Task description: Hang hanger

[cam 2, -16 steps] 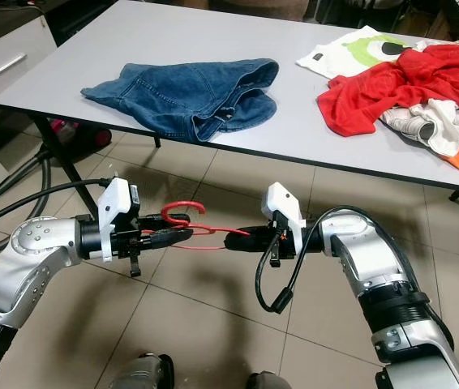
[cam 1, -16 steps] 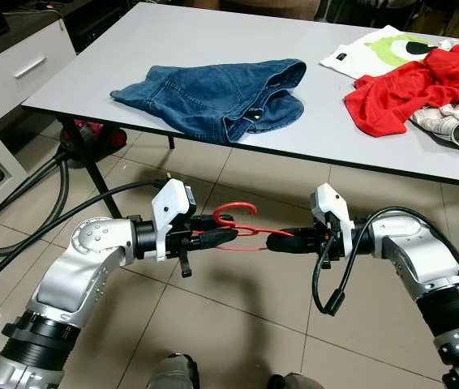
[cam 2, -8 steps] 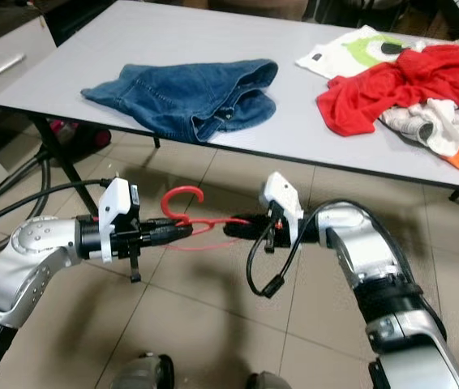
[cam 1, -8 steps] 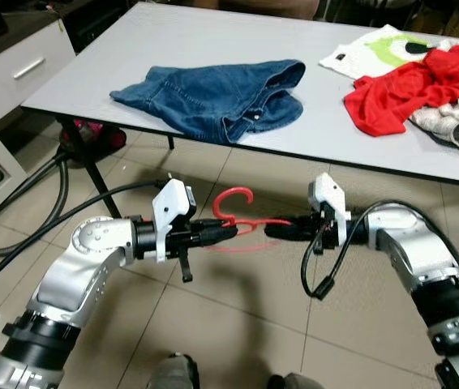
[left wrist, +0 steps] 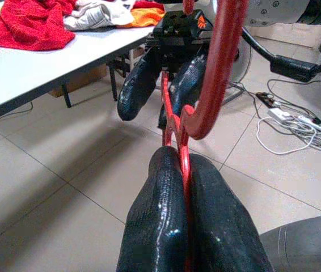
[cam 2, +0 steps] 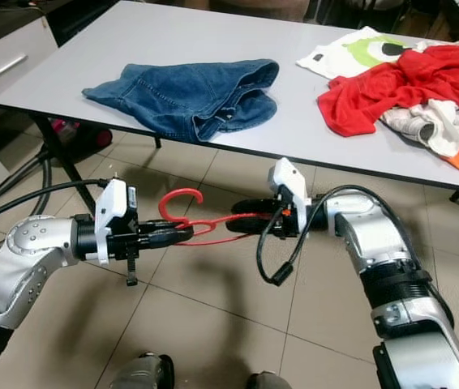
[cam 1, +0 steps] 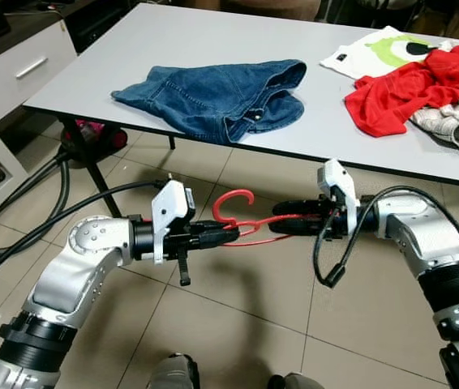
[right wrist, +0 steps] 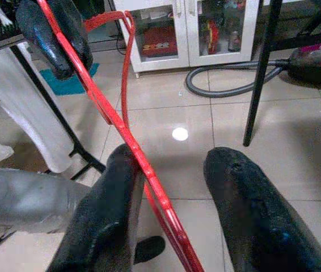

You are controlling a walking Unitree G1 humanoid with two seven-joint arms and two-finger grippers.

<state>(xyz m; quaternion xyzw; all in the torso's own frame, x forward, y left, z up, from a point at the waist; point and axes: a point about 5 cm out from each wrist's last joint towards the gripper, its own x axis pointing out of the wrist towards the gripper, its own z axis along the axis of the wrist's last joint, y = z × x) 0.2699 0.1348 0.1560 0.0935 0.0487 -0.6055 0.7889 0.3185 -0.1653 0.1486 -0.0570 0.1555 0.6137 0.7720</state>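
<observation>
A red hanger hangs in the air between my two arms, below the table's front edge, with its hook pointing up. My left gripper is shut on the hanger's left end; in the left wrist view its fingers pinch the red bar. My right gripper faces it from the right and is open. In the right wrist view the hanger's bar runs between the fingers and rests against one finger, while the other stands apart.
The grey table ahead carries blue jeans, a red garment and a white shirt. A white drawer unit and a vacuum hose lie to the left. Tiled floor lies below my arms.
The hanger's hook has swung upright and the hanger has risen a little. My right gripper has lifted and drawn slightly to the right. The left arm has barely moved.
</observation>
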